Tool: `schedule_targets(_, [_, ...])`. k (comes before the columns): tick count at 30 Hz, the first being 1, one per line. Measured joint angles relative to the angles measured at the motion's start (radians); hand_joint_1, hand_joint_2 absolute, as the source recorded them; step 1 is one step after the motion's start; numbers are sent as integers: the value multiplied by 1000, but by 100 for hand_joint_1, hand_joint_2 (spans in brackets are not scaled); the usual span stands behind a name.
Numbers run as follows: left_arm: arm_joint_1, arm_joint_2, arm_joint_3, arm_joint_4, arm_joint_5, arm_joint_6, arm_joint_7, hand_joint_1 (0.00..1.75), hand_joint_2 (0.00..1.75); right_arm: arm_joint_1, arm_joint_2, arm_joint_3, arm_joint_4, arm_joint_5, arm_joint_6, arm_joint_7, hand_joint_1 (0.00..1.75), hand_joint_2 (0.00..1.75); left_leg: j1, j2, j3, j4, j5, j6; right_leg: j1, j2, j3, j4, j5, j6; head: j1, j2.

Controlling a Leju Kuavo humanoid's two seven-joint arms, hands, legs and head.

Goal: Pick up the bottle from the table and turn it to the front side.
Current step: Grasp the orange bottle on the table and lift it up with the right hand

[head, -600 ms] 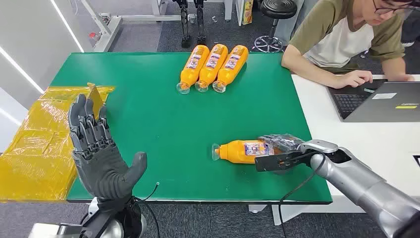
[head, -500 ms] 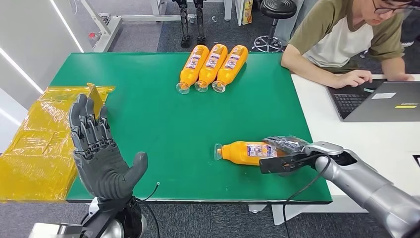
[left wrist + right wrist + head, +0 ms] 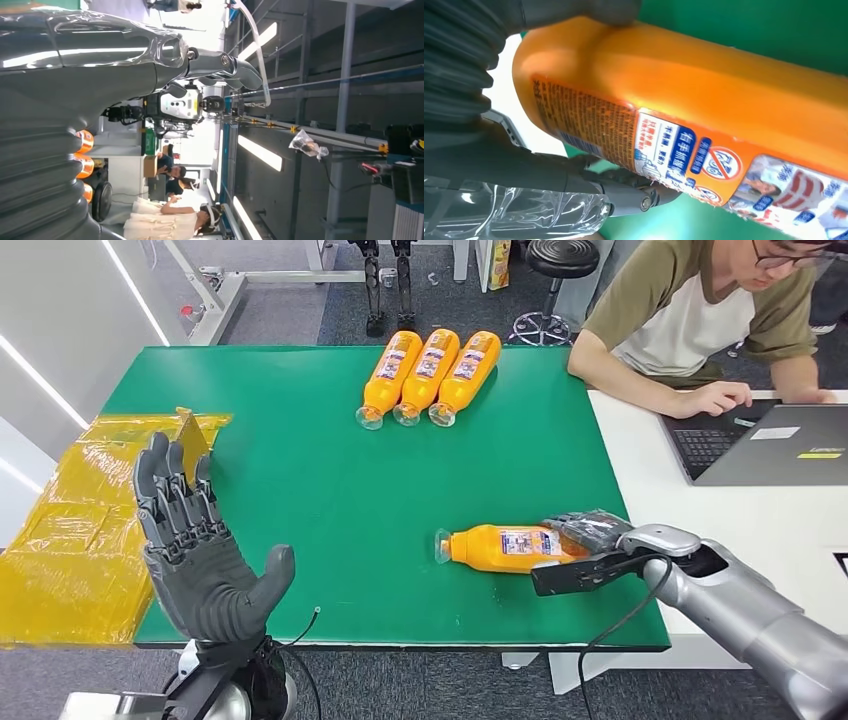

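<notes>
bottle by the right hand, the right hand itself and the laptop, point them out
bottle (image 3: 497, 547): head view, on its orange body beside the label.
right hand (image 3: 585, 550): head view, on the middle of the hand at the bottle's base.
laptop (image 3: 790, 445): head view, on the grey lid.

We see an orange plastic bottle (image 3: 505, 547) lying on its side on the green surface (image 3: 330, 500), near the right edge, cap end pointing left. Our right hand (image 3: 585, 552) wraps its base, dark fingers (image 3: 590, 527) over the top. Our left hand (image 3: 200, 550) stands raised with its fingers spread at the near left. Three similar orange bottles (image 3: 430, 375) lie side by side at the far edge.
</notes>
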Motion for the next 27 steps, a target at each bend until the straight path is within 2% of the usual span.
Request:
schedule_targets(8, [4,0,0,0,-6,13,-2,0,175,31,23,-4,3,48,-112,6,175,175,0,0,0,0,0,0,0,0,0,0,0,0,0,0])
schedule_targets(12, [9,0,0,0,-11,13,-2,0,175,69,27,-31,-13,74,-161,8,175,175,0,0,0,0,0,0,0,0,0,0,0,0,0,0])
schedule_targets(15, [17,0,0,-1,-18,14,-2,0,175,121,41,-73,-34,114,-238,25,175,175,0,0,0,0,0,0,0,0,0,0,0,0,0,0])
schedule_targets(18, [25,0,0,-2,-24,19,-4,0,175,187,72,-135,-57,143,-350,53,175,175,0,-1,0,0,0,0,0,0,0,0,0,0,0,0])
schedule_targets(23, [39,-1,1,-2,-34,36,-9,0,175,328,159,-289,-131,170,-605,76,175,175,1,-2,0,-1,0,0,1,-1,0,0,-2,-1,0,0])
schedule_targets(25, [41,-4,1,-2,-34,40,-4,0,175,387,202,-352,-171,145,-714,54,175,175,1,-2,0,-1,-1,-1,1,-2,0,0,-3,-2,0,0])
schedule_targets(27, [43,-9,1,-2,-26,32,16,0,175,447,257,-416,-214,83,-841,-1,175,175,1,-2,0,-1,-1,-1,1,-2,0,0,-3,-2,0,0])
